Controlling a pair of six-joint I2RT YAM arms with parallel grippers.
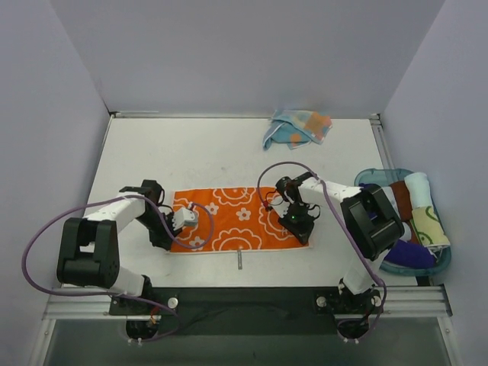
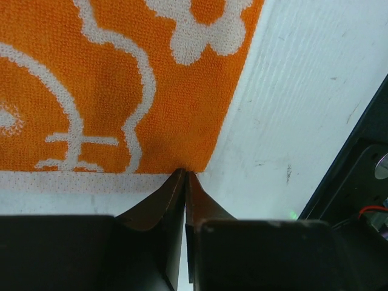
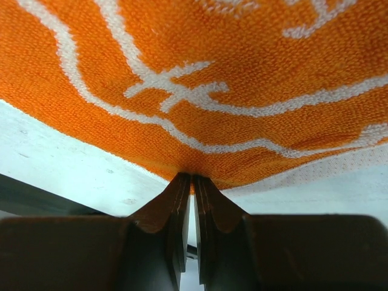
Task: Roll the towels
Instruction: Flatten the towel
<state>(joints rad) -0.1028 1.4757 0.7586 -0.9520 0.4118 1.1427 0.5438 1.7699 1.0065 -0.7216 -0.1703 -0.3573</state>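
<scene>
An orange towel with white flower and cloud outlines lies spread flat near the table's front. My left gripper is at its near left corner. In the left wrist view the gripper is pinched shut right on the corner of the towel. My right gripper is at the near right corner. In the right wrist view that gripper is shut on the edge of the towel, which lifts slightly there. A light blue towel with orange patches lies crumpled at the back.
A clear blue tray at the right edge holds several rolled cloths, purple, white, brown and cream. A small grey pin lies just in front of the orange towel. Walls enclose the table on three sides.
</scene>
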